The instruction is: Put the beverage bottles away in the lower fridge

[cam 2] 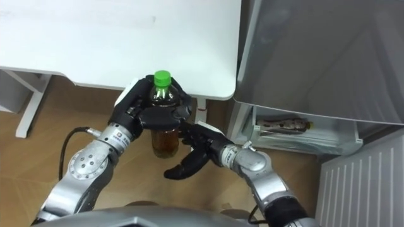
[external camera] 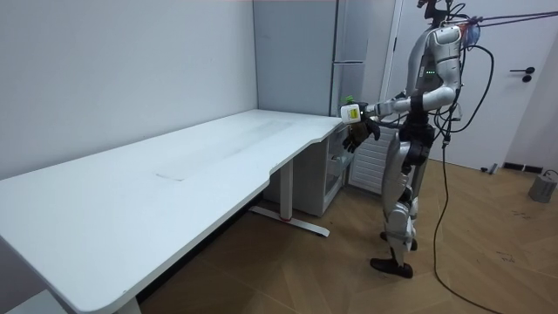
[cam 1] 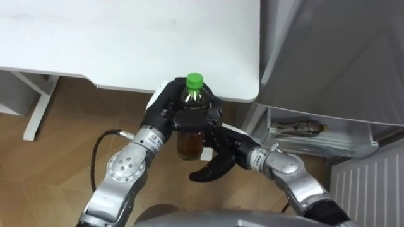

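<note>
Robot stands upright on the wood floor at the corner of the white table [cam 1: 126, 38], beside the tall grey fridge [cam 1: 334, 50]; in the room view both forearms are out in front at chest height. Left arm comes in from my lower left, elbow bent and wrist angled up. The left hand [cam 1: 169, 108] is closed around the upper part of the bottle [cam 1: 189, 145], with dark fingers wrapped over its shoulder just under the green cap [cam 1: 194, 80]. The bottle is upright, amber liquid in the lower half, held in the air just off the table's near edge and over the floor. Right arm reaches in from lower right. The right hand [cam 1: 221, 157] sits low beside the bottle's base, fingers up toward it, thumb pointing down-left, gripping nothing; I cannot tell if it touches the bottle. The label is covered by the left fingers, so I can read no print. Under the fridge's grey front a white compartment [cam 1: 353, 142] shows, with a dark object [cam 1: 300, 128] lying in it.
</note>
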Robot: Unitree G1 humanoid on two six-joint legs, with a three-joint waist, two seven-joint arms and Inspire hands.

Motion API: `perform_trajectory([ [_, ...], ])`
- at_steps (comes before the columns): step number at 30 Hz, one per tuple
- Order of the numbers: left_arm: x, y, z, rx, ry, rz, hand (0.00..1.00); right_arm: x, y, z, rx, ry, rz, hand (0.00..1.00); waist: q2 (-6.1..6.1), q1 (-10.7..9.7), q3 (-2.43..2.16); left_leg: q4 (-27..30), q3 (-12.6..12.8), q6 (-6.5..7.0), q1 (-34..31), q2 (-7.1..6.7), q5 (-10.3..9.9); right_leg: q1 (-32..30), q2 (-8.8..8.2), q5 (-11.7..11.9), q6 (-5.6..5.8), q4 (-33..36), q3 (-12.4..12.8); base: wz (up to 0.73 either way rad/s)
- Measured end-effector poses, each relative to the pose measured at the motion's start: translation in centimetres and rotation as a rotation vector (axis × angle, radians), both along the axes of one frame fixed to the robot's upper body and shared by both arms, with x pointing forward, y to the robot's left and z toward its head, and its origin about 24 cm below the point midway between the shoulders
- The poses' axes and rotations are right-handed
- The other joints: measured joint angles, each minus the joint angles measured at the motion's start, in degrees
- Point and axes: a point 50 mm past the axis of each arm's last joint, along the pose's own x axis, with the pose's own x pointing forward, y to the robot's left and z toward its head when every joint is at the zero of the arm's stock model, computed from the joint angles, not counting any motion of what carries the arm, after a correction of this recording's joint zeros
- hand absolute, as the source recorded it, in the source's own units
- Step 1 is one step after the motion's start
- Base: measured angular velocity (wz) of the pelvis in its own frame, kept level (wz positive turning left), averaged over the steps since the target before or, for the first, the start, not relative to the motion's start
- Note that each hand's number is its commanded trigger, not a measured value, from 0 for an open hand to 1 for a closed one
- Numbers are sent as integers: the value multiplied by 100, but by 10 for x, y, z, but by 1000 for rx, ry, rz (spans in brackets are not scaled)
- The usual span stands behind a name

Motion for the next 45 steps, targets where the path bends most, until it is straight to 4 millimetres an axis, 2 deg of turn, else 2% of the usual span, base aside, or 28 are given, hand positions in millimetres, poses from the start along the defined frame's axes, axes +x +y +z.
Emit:
perform_trajectory([
  [22,-8,-7,-7,29,33,-79,100,-3,12,4,181,66,-28,0,-78,-24,7,-51,69,7,92,2,5,54,-6,-1,1,-9,67,0],
  [23,-9,-7,-9,32,42,-80,100,-3,13,4,185,66,-23,3,-78,-46,7,-51,68,7,92,2,5,54,-5,0,1,-9,68,0],
  [24,-9,-7,-10,33,46,-80,100,-3,13,4,189,66,-19,20,-78,-45,8,-53,67,7,90,2,5,53,-3,0,1,-9,76,0],
  [25,-9,-7,-11,33,47,-81,100,-4,13,4,187,73,-18,45,-78,-48,8,-58,66,7,85,3,5,40,3,0,2,-8,96,0],
  [26,-9,-7,-11,33,48,-81,100,-4,13,4,189,76,-13,51,-77,-62,8,-58,67,6,79,5,5,31,4,2,4,-8,95,0],
  [28,-9,-7,-11,34,48,-81,100,-4,13,4,194,78,-5,78,-78,-95,8,-60,65,6,78,5,4,32,6,2,4,-6,97,0],
  [29,-9,-7,-11,34,47,-81,100,-4,13,4,195,78,-3,82,-78,-107,8,-80,72,6,78,7,4,27,8,2,4,-5,112,0],
  [30,-9,-7,-11,34,48,-81,100,-4,13,4,194,78,-3,92,-78,-113,8,-90,78,6,78,8,4,25,9,2,4,-5,119,-4],
  [31,-9,-8,-11,34,48,-81,100,-4,13,4,194,78,-3,97,-79,-122,7,-92,86,6,79,10,4,19,10,2,4,-4,127,-3],
  [32,-9,-8,-11,34,48,-82,100,-5,13,4,194,78,-3,100,-80,-128,7,-91,93,6,83,11,4,16,10,2,4,-5,132,-3],
  [45,-9,-16,-10,-47,69,-96,100,-6,8,3,165,71,12,100,-128,-128,22,-84,166,6,135,33,4,35,18,2,4,1,193,-2],
])
